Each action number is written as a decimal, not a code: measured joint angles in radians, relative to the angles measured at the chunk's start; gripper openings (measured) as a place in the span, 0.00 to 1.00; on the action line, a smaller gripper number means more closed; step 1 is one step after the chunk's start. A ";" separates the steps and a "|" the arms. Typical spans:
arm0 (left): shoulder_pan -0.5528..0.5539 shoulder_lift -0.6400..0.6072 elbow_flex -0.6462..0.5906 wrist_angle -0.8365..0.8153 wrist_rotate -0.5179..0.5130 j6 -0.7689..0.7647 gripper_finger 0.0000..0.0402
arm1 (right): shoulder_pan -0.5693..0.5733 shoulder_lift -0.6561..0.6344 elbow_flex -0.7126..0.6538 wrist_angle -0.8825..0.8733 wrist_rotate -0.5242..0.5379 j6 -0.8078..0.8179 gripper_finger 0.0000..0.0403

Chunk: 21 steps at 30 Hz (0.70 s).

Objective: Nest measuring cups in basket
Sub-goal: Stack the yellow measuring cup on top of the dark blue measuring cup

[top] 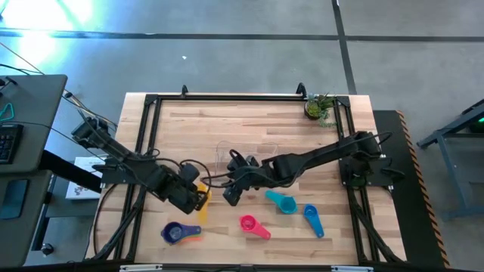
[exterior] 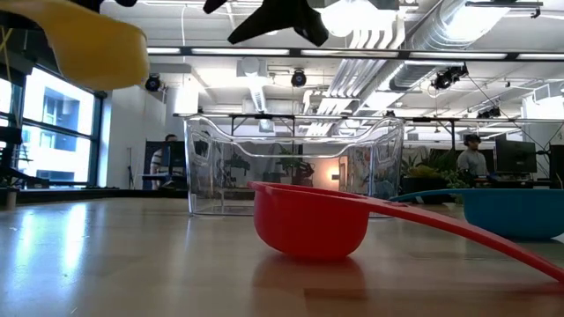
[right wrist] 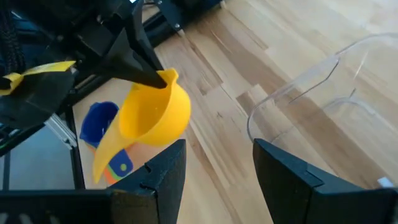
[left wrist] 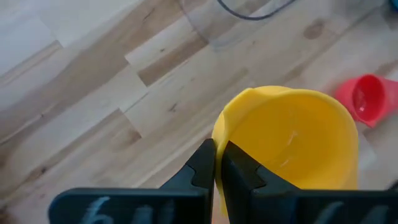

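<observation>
My left gripper (top: 195, 198) is shut on the orange-yellow measuring cup (top: 202, 201), held above the table left of the basket's near side; the cup also shows in the right wrist view (right wrist: 152, 112) and the low view (exterior: 97, 48). My right gripper (right wrist: 214, 168) is open and empty, just right of the yellow cup in the high view (top: 233, 193). The clear basket (top: 246, 157) stands mid-table. A teal cup (top: 281, 201), a blue cup (top: 312, 219) and a magenta cup (top: 253, 225) lie on the table. A purple-blue cup (top: 175, 233) lies on an orange one at the near left. My left gripper pinches the yellow cup's rim wall (left wrist: 219, 134), one finger (left wrist: 242, 171) inside the bowl and one (left wrist: 202, 168) outside. The hold is on the side opposite the handle (right wrist: 102, 162). The cup is lifted clear of the table and tilted, its handle sticking out toward the near edge.
A small green potted plant (top: 321, 107) stands at the far right corner. A black frame (top: 144, 143) runs along the table's edges. Bare wood lies between the basket and the far edge.
</observation>
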 joint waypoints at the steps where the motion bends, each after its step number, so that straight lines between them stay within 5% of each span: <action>1: 0.000 0.008 0.000 0.001 -0.009 0.000 0.02 | 0.001 0.006 0.000 0.000 0.000 0.004 0.44; 21: 0.001 0.053 -0.001 0.137 -0.083 0.141 0.02 | 0.016 0.087 -0.002 0.104 -0.010 0.046 0.44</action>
